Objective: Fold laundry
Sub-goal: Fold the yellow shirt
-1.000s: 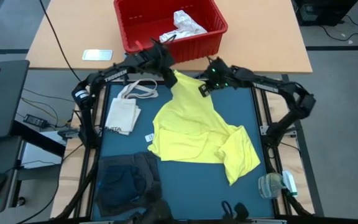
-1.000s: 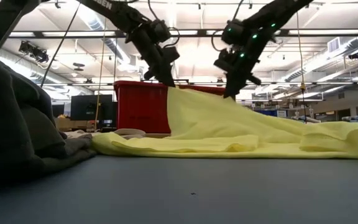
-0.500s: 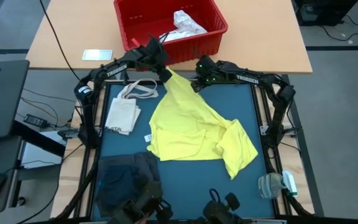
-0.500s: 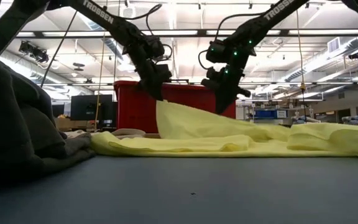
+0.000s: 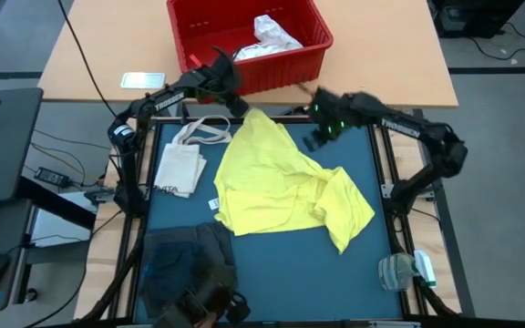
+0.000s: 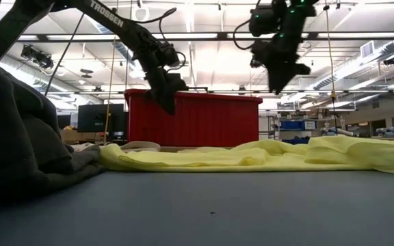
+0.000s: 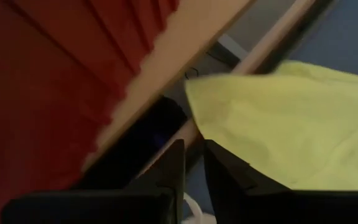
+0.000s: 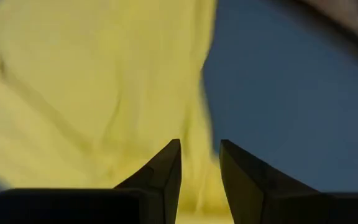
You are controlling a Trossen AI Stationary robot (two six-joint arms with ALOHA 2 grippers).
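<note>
The long yellow garment (image 5: 281,187) lies crumpled on the blue table mat (image 5: 281,273), with its far corner near the table's far edge. In the low view the yellow garment (image 6: 265,156) lies low and flat. My left gripper (image 5: 237,105) hangs a little above that far corner, close to the red bin, its fingers (image 7: 173,168) slightly open with nothing between them. My right gripper (image 5: 320,137) is open and raised well above the garment's far right part (image 8: 92,81). A dark grey garment (image 5: 185,264) lies heaped at the near left.
A red bin (image 5: 249,36) holding a white item (image 5: 276,36) stands beyond the far edge. A cream tote bag (image 5: 185,159) lies at the left of the mat. A clear plastic item with green trim (image 5: 404,271) sits at the near right corner.
Both grippers held the yellow garment's far edge raised above the table and have let it go. That edge has dropped and now lies flat. My right gripper has risen and swung toward the table's right edge. My left gripper has sunk a little by the red bin.
</note>
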